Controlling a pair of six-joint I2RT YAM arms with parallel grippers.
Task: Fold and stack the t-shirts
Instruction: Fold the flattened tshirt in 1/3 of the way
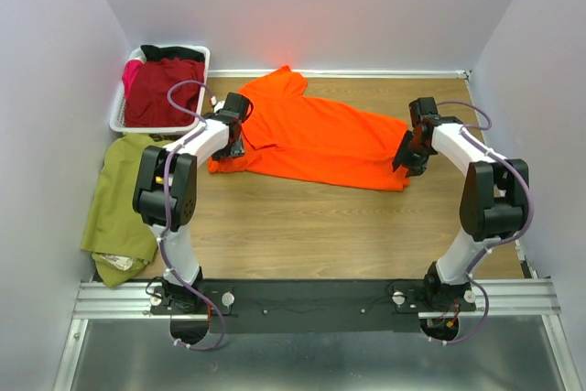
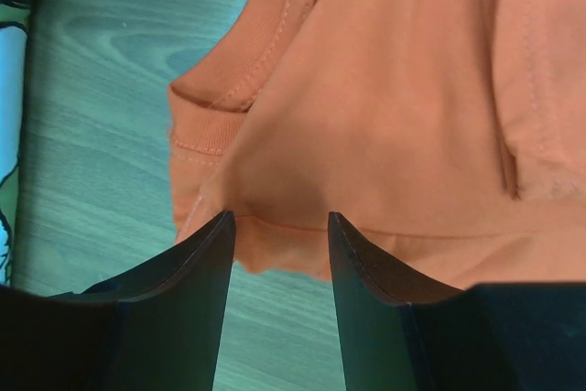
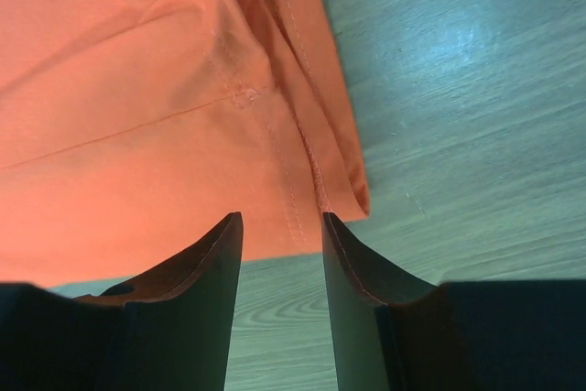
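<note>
- Item, my left pincer [image 2: 279, 217]: fingers spread, nothing between them. The tips are low over the near edge of the orange t-shirt [image 1: 320, 139] at its neck end, with the collar [image 2: 247, 70] just beyond.
- Item, my right pincer [image 3: 279, 215]: fingers likewise spread and empty. The tips are at the near edge of the shirt's other end, just beside the hem corner [image 3: 352, 190].
- Item, the orange t-shirt: it lies flat across the middle of the table [image 1: 311, 226], neck to my left and hem to my right. Seams and a doubled edge show at both ends, so I judge it already folded once along its length.
- Method, as I judge it:
  - Lower both pincers until one finger slides under every layer of the near edge.
  - Close both together and lift evenly, so the cloth stays taut between them and does not sag.
  - Take all layers at the hem corner, or the under layer will trail.
- Item, the olive green t-shirt [image 1: 119, 199]: it is folded at the left edge of the table, well apart from my grip points and already done.
- Item, the basket [image 1: 122, 103] in the far left corner: it holds the dark red t-shirt [image 1: 163, 89].
</note>
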